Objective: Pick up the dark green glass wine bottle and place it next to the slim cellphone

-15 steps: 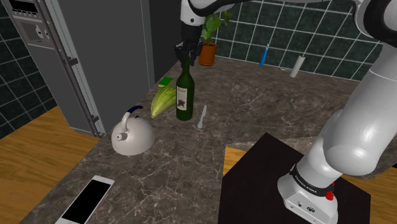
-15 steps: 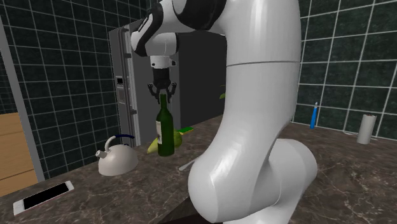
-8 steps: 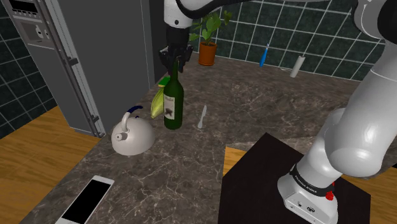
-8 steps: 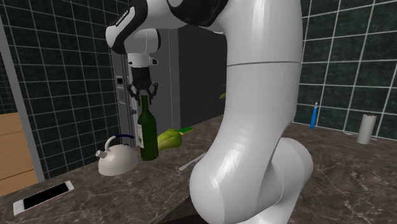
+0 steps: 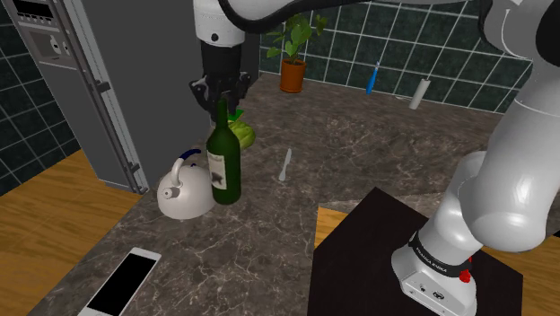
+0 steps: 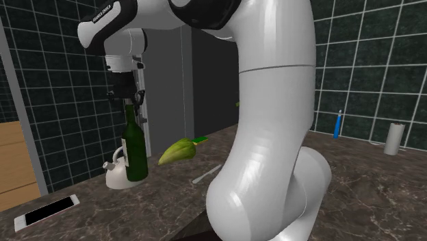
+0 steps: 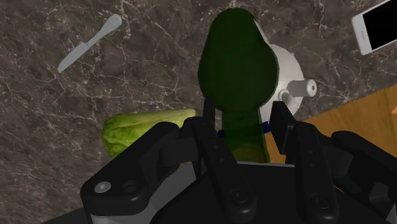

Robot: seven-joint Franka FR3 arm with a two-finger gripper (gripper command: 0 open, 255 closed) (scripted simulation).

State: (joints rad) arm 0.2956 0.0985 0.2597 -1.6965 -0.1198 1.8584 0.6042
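1. Dark marbled stone countertop [image 5: 269, 247]: carrier of every item below; wooden floor beyond one long edge, tiled wall along the opposite edge.
2. White Franka arm [image 5: 511, 171]: arched from the dark box stand [image 5: 377, 260] at the countertop's near edge over to the floor-side half.
3. Dark green glass wine bottle [image 5: 224, 166] with pale label: upright, hung by the neck, near the floor-side edge, just beside the kettle and well apart from the cellphone. Base seemingly just off the stone, though not certain. Handling, as judged: heavy for its width, rigid, smooth and slippery, breakable. Weight low in the body, so liable to swing or slip through a neck hold. Best taken high on the neck under the lip, kept vertical, lowered gently.
4. White domed kettle [image 5: 184, 193] with dark blue handle: between wine bottle and floor-side edge.
5. All-black two-finger gripper [image 5: 220, 97]: pointed straight down, fingers pinching the bottle neck from both sides.
6. Pale green leafy vegetable [image 5: 240, 133]: lying behind the bottle, toward the wall edge.
7. Slim white cellphone [image 5: 121, 283] with black screen: flat at the near floor-side corner.
8. Small grey knife [image 5: 285, 166]: flat mid-countertop, apart from the bottle.
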